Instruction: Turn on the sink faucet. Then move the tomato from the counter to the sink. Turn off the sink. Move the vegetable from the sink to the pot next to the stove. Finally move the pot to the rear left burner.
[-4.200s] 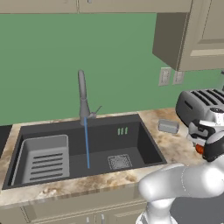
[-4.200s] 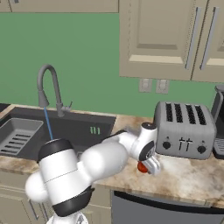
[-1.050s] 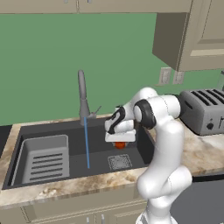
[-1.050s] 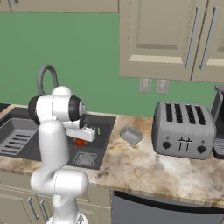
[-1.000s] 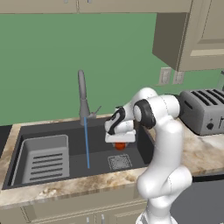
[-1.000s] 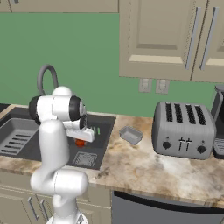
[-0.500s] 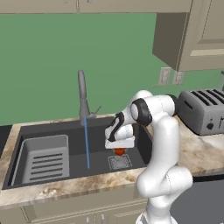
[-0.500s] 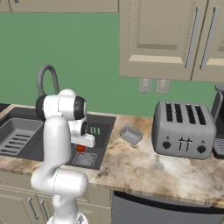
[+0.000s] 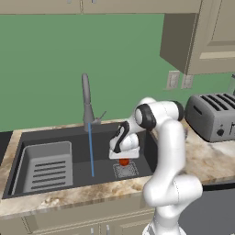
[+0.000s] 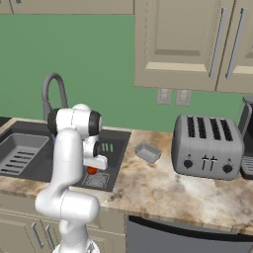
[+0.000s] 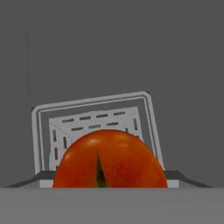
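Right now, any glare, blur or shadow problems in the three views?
Left base view: flat even light, no glare; the arm partly covers the tomato, and the water stream reads as a solid blue line. Right base view: sharp too, the toaster has soft highlights only. Hand view: dim grey sink, the tomato looms large and slightly soft at the bottom edge over the drain grate.

Your white arm rises from its base, bends at a dark elbow joint, and reaches forward and down. The wrist turns the gripper [image 9: 124,158] to point straight downward, low in front of you. Its fingers are spread wide around a tomato [image 11: 110,159].
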Robot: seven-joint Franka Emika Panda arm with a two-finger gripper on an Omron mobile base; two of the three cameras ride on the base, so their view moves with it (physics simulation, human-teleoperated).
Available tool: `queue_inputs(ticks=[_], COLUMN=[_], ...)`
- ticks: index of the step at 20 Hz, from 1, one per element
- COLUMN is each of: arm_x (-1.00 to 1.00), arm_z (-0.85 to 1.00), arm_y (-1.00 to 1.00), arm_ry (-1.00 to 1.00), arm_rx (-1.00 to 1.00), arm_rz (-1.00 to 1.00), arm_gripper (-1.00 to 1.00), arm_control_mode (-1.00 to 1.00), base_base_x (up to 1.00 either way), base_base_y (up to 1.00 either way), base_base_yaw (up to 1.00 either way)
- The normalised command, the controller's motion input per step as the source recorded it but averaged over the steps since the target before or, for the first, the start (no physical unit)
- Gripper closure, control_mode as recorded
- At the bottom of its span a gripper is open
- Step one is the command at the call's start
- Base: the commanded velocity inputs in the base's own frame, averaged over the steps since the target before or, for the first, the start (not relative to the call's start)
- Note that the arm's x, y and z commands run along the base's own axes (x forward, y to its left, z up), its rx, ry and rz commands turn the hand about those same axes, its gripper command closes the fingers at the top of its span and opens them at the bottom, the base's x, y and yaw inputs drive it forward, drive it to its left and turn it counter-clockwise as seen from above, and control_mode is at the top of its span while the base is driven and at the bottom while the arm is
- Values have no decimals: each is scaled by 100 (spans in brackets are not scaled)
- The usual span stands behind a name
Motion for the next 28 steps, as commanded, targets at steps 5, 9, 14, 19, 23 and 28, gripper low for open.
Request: queue_inputs(ticks=[5, 9, 14, 19, 23, 28], arm_x=[24, 20, 2, 1, 0, 0], arm_z=[-26, -25, -21, -20, -2, 6], arm_y=[5, 6, 1, 5, 1, 0], arm_ry=[0, 0, 0, 0, 0, 0], arm_rx=[0, 0, 0, 0, 1, 0], arm_rz=[0, 0, 0, 0, 0, 0], arm_gripper=[100, 100, 100, -100, -100, -100], arm_control_mode=[-100, -100, -100, -100, -100, -100], base_base_x=[0, 0, 0, 0, 0, 0], base_base_y=[0, 0, 0, 0, 0, 0], base_base_yaw=[0, 0, 0, 0, 0, 0])
